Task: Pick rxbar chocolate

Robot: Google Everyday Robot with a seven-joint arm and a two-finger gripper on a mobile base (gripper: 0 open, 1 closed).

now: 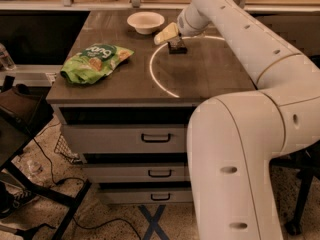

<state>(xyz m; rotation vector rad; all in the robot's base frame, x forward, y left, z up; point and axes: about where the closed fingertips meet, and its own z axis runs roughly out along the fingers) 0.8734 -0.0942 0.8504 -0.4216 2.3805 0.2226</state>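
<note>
My gripper [176, 44] hangs from the white arm over the back middle of the wooden tabletop [215, 71], right of the white bowl [145, 21], with its tip down at the surface. A small dark shape, the rxbar chocolate [179, 50], lies on the table right under the gripper's tip, on the rim of a pale ring marked on the top. I can separate the bar clearly from the gripper's pale open fingers, and it is not held.
A green crinkled chip bag [95, 61] lies at the table's front left. The table has three drawers [156, 138] below. My arm's bulky white body [235, 174] fills the right foreground. Dark furniture and cables sit on the floor at left.
</note>
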